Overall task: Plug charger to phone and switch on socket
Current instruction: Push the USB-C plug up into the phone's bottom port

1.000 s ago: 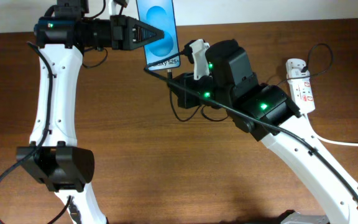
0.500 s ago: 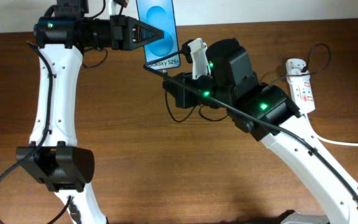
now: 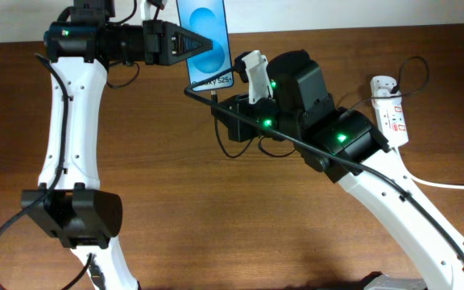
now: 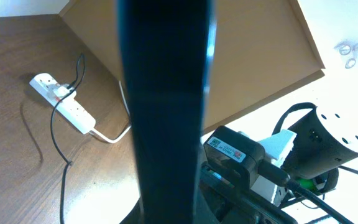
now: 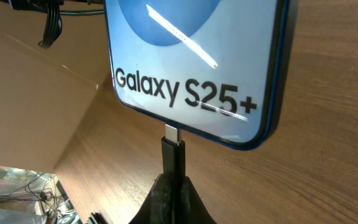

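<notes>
- "galaxy s25+" is read in dark letters on the white strip at the lower end of the phone (image 5: 191, 62) screen, in the right wrist view. the print is sharp and whole, and is crossed by a thin streak of glare.
- the same wording is seen from overhead on that strip; only "alaxy s25+" is made out there, and the first letter cannot be told.
- red marks and small print are noted on the white face of the socket (image 3: 391, 110); they are too small to be read.
- a white sticker (image 4: 230, 147) with dark lines of print is noted on a black housing (image 4: 241, 171) in the left wrist view; it is not legible.
</notes>
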